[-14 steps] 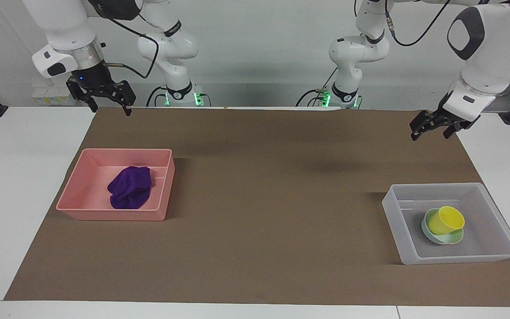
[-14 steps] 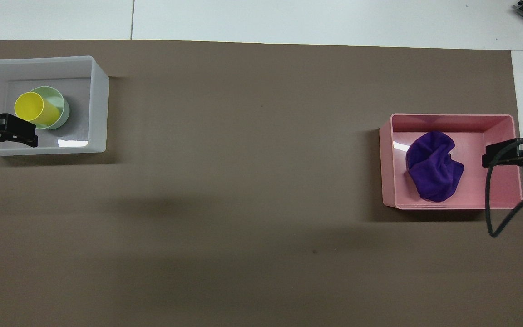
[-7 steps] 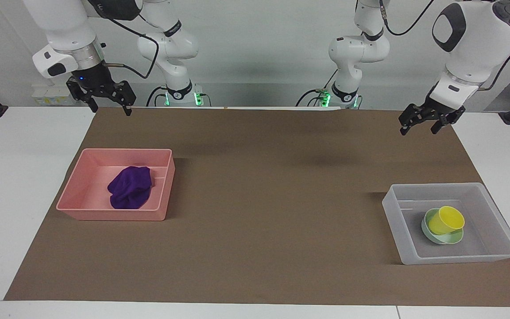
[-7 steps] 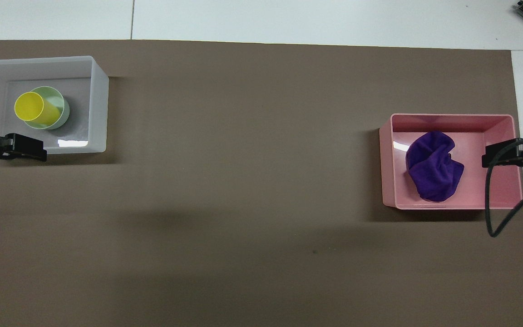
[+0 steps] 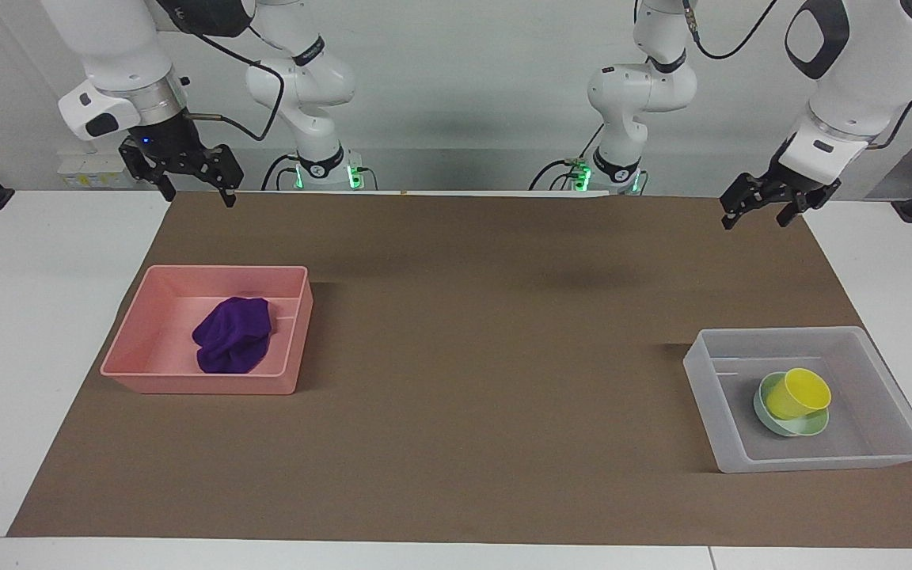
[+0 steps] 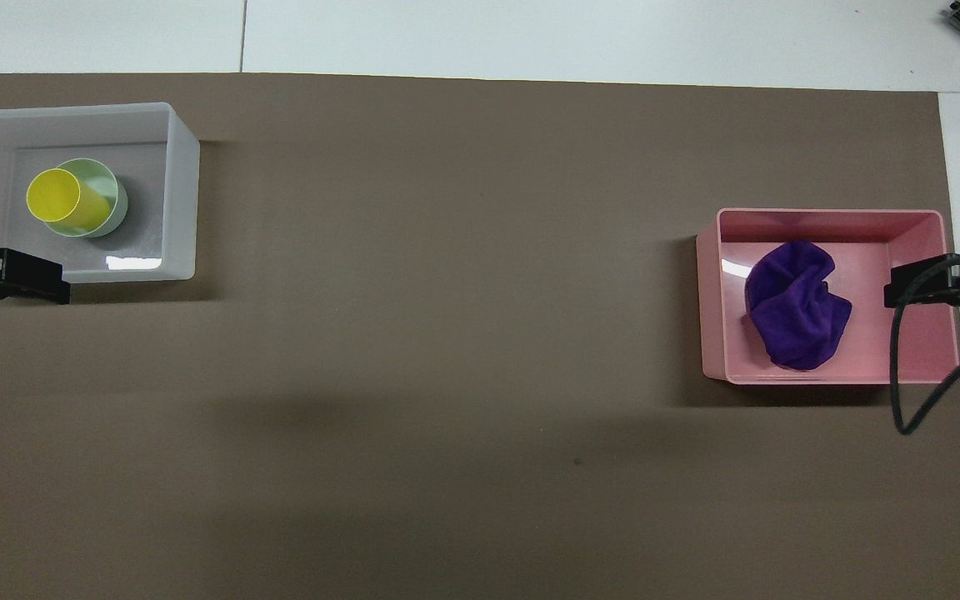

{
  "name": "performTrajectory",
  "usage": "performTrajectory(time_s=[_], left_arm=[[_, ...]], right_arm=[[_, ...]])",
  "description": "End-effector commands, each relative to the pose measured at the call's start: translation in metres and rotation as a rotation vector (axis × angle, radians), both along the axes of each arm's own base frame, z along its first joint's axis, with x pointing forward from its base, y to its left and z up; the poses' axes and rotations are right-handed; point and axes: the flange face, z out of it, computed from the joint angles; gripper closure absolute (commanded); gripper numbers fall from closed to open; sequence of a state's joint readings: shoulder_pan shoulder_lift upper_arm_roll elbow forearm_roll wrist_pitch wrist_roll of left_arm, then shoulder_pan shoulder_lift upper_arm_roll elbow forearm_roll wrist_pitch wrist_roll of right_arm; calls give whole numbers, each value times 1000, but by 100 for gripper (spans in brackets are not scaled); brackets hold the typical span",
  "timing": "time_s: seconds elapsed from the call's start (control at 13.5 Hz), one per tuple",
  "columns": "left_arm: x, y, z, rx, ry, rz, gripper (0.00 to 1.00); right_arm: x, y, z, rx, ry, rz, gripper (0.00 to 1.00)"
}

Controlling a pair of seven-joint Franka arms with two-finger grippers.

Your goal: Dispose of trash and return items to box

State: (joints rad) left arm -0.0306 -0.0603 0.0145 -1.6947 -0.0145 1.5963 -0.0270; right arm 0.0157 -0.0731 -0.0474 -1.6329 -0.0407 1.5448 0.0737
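Note:
The purple cloth wad, the trash (image 5: 233,345) (image 6: 797,315), lies inside the pink bin (image 5: 133,336) (image 6: 830,221) at the right arm's end of the table. The yellow cup (image 5: 799,393) (image 6: 59,200) leans in the mint-green bowl (image 5: 812,427) (image 6: 105,179), and both rest in the clear-grey box (image 5: 709,412) (image 6: 184,208) at the left arm's end. My right gripper (image 5: 197,195) hangs open and empty in the air over the pink bin's outer end. My left gripper (image 5: 754,222) also hangs open and empty by the clear-grey box's edge nearest the robots, well above the table.
A brown mat (image 5: 488,332) (image 6: 463,333) covers most of the white table. Both arm bases (image 5: 321,170) stand at the table's edge. A black cable (image 6: 905,392) loops from the right wrist over the pink bin's corner.
My left gripper has drawn back from over the clear box and risen a little. The right arm, the bins and their contents have not moved.

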Motion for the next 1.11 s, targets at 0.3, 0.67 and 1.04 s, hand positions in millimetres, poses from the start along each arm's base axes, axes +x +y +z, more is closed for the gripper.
performTrajectory(time_s=[0.3,0.67,1.04], left_arm=[[8,-7,0,0,19,-4,0],[6,-1,5,-1,14,7,0],[6,4,6,-2,11,12,0]], right_arm=[[-5,-1,-1,28,-6,43,0],[-6,0,-2,31,-4,38,0],[-7,-7,-2,32,1,67,0]])
